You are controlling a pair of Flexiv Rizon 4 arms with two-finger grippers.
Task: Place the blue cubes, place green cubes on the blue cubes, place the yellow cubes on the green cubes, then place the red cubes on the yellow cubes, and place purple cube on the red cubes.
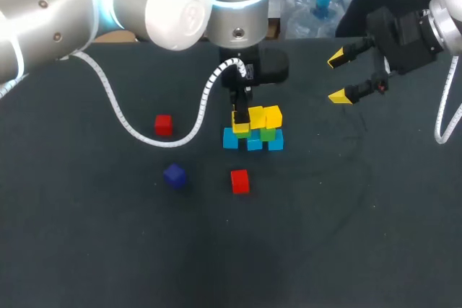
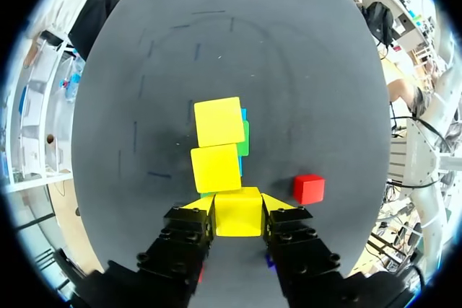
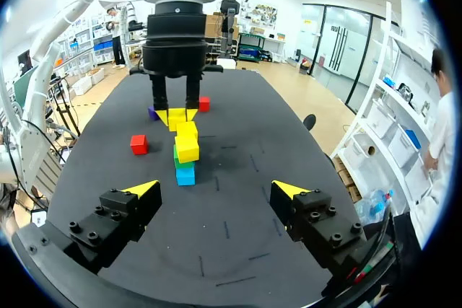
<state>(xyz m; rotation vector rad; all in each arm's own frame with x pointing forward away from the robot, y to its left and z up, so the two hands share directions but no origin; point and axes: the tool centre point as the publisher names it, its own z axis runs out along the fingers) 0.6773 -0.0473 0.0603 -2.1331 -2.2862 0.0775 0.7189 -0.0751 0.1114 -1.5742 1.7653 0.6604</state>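
Three blue cubes (image 1: 254,143) lie in a row mid-table, with green cubes (image 1: 267,134) on them. Two yellow cubes (image 1: 265,116) sit on the green ones. My left gripper (image 1: 240,122) points straight down at the row's left end and is shut on a third yellow cube (image 2: 238,212), level with the other two yellow cubes (image 2: 216,168). Whether the held cube rests on the layer below is hidden. Two red cubes (image 1: 164,125) (image 1: 240,181) and the purple cube (image 1: 175,175) lie loose on the table. My right gripper (image 1: 345,76) hangs open and empty at the far right.
The dark table (image 1: 346,236) carries only these cubes. The left arm's white coiled cable (image 1: 137,131) loops low near the left red cube. From the right wrist, the stack (image 3: 185,153) stands ahead of the open right gripper (image 3: 216,189).
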